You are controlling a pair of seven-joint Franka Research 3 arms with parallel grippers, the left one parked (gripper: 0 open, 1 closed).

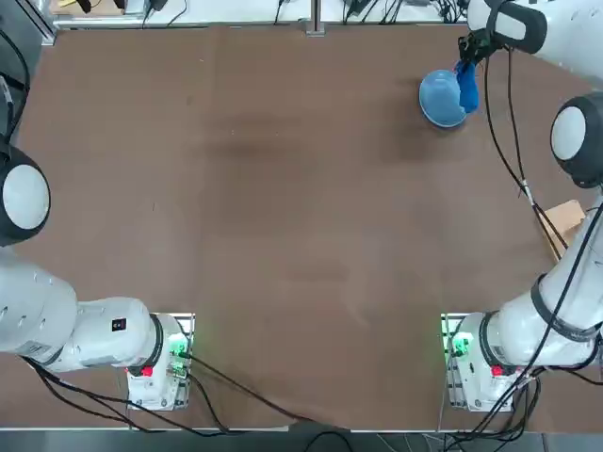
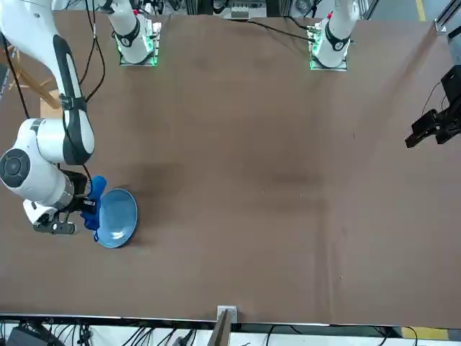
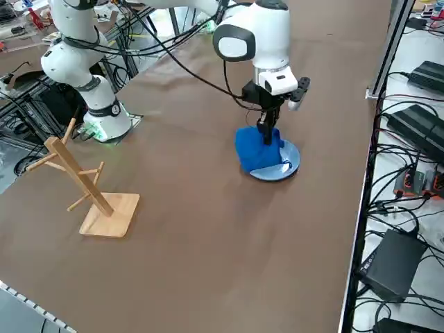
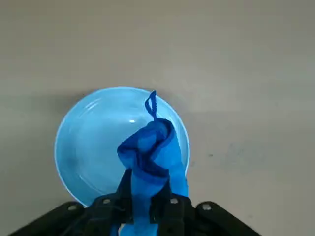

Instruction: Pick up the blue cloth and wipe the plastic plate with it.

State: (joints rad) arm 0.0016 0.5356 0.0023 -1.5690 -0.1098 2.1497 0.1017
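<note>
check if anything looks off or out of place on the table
Nothing stands out. The right gripper is shut on the blue cloth, which hangs over the plate. The plate sits flat and looks intact.

The plastic plate (image 1: 439,98) is set on the counter (image 1: 283,207) at about one o'clock in the top view, far from the arms' bases. The blue cloth (image 1: 466,87) is hung over the plate's three-o'clock edge, pinched in the right gripper (image 1: 464,66) directly above. A wooden rack (image 3: 83,184) is placed on the counter's right edge, well apart from the plate.
</note>
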